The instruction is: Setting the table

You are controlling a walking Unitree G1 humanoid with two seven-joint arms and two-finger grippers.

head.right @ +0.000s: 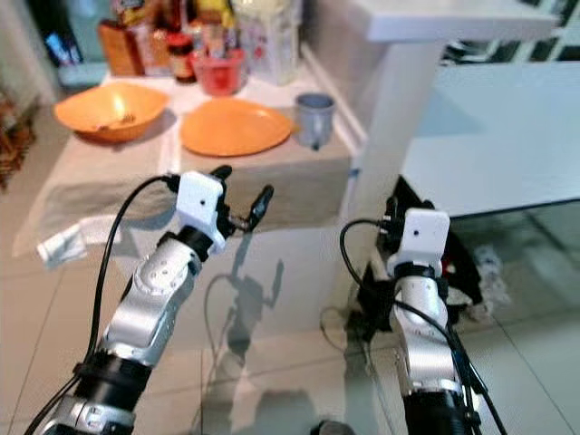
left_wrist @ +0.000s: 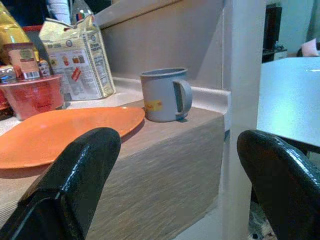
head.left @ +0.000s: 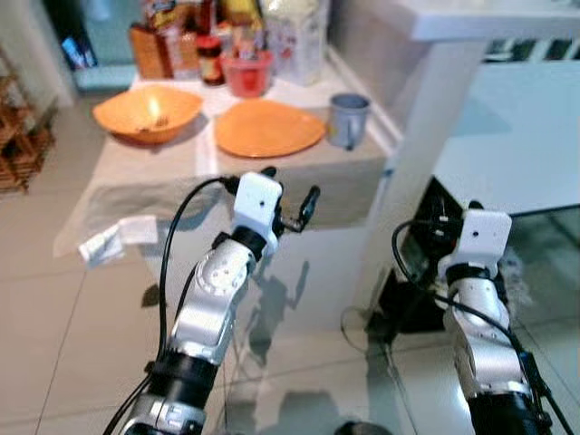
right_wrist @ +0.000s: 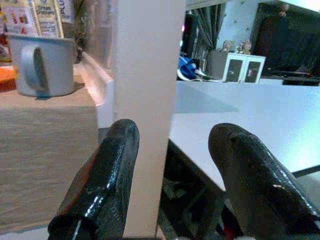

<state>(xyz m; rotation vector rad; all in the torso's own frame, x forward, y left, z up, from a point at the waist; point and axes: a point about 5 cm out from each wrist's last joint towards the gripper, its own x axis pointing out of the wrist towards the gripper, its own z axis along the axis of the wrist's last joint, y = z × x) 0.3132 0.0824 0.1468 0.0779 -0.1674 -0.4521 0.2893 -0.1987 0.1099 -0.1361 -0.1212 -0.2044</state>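
Head views, left to right. At 10 o'clock an orange bowl (head.left: pixel 147 111) rests on a low wood-topped counter (head.left: pixel 299 168) partly covered by a pale cloth (head.left: pixel 145 177). Beside it, toward 12 o'clock, lies a flat orange plate (head.left: pixel 268 127), apart from the bowl. Behind both stand a red cup (head.left: pixel 246 73), a jar with a red lid (head.left: pixel 210 60) and 1 printed food bag (left_wrist: pixel 75 57); other packets at the back are too blurred to identify. At 1 o'clock a grey mug (head.left: pixel 348 120) stands upright near the counter's right corner, just beside the plate, handle turned toward the robot. The post rises at the counter's right edge, and beyond it, at 2 o'clock, extends a white table (head.left: pixel 507 136).

The left gripper (head.left: pixel 290 198) is raised in front of the counter's front face, below the plate, touching nothing; its 2 black fingers (left_wrist: pixel 75 185) are spread wide, with the plate and mug seen between them in the left wrist view. The right gripper (right_wrist: pixel 170 175) sits lower at 4 o'clock, close to the post's base; its fingers are parted and bare, the post edge showing between them in the right wrist view. Crumpled paper or plastic (head.left: pixel 116 237), possibly a wrapper, lies on the cloth at the counter's front left edge at 8 o'clock. Dark cables (head.left: pixel 408 272) gather by the post's foot.
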